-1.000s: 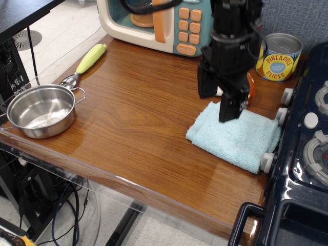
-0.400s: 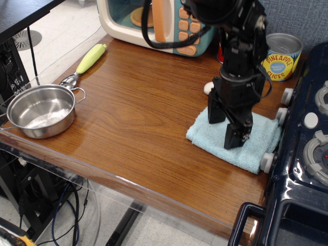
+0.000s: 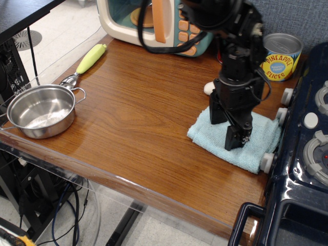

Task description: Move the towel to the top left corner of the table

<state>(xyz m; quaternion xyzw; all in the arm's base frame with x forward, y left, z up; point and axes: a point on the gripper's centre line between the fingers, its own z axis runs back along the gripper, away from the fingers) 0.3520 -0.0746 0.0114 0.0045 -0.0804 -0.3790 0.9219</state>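
The jaws of the black gripper (image 3: 226,130) stand apart, both fingertips pressed down onto the light blue towel (image 3: 236,138), which lies flat and folded on the wooden table (image 3: 143,118) just beside the dark blue toy stove (image 3: 302,169) (its far edge meets the stove's white knobs). Behind the towel, farther from the table's front edge, a pineapple slices can (image 3: 280,56) stands upright and sealed, and a toy microwave (image 3: 156,23) sits off to the left of it. Well apart from the towel across the bare wood, a steel pot (image 3: 40,110) sits empty, with a yellow-green handled utensil (image 3: 88,61) lying behind it.
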